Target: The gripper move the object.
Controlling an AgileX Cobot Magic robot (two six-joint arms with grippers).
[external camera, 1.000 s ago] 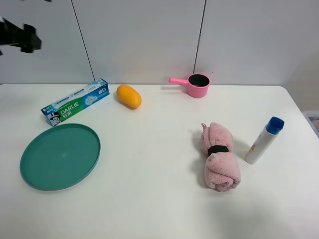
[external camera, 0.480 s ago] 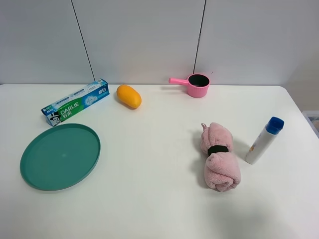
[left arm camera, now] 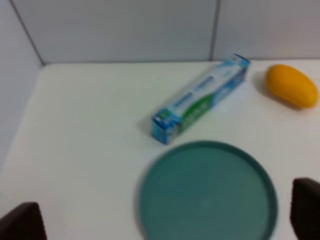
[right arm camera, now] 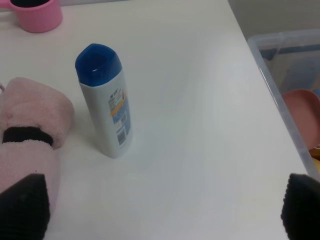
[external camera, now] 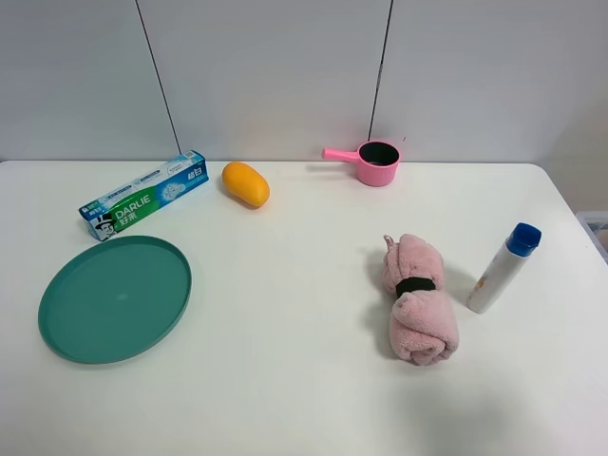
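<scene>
Toothpaste box [external camera: 143, 195] on the white table [external camera: 285, 380] — just behind the green plate [external camera: 115, 297], beside the orange fruit [external camera: 246, 183].
We see both grippers — left gripper [left arm camera: 165, 220] and right gripper [right arm camera: 162, 207] — spread wide, holding nothing, up off the table.

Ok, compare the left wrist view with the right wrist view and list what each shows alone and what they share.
Only the left wrist view shows the DARLIE toothpaste box, the green plate and the orange fruit. Only the right wrist view shows the white bottle with a blue cap, the rolled pink towel, the pink cup and a clear bin off the table's edge. Both show the white table and each gripper's own open black fingertips.
</scene>
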